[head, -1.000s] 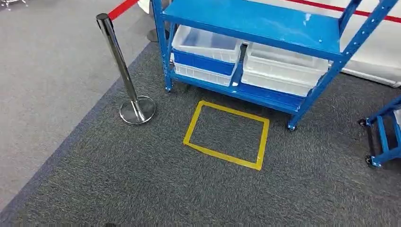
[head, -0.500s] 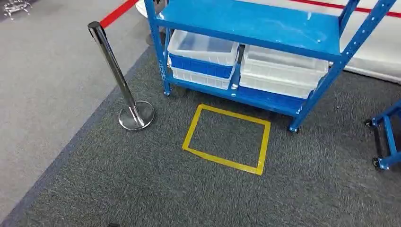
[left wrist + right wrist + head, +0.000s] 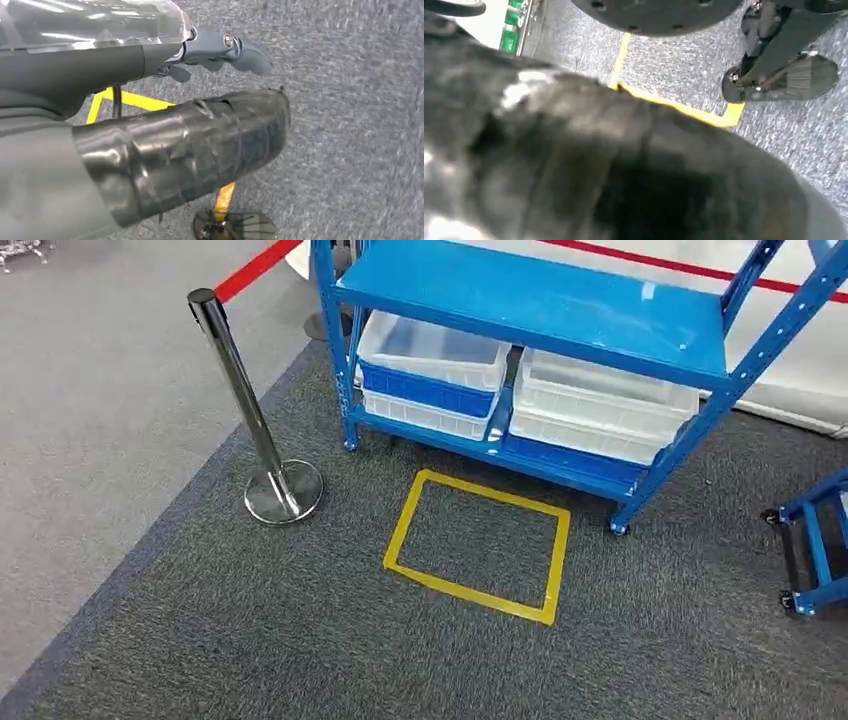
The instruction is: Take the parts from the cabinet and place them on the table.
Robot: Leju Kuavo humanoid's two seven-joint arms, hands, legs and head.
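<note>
The blue cabinet (image 3: 540, 310) stands at twelve o'clock, its white bins (image 3: 430, 345) on the lower shelf, with no legible labels. Left hand (image 3: 200, 50) hangs holding nothing; right hand (image 3: 624, 165) blurred, can't tell.

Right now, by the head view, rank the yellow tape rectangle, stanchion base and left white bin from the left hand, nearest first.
1. Yellow tape rectangle, on the floor ahead of the left hand.
2. Stanchion base, to the left; close call with the tape.
3. Left white bin, low in the blue rack.
</note>
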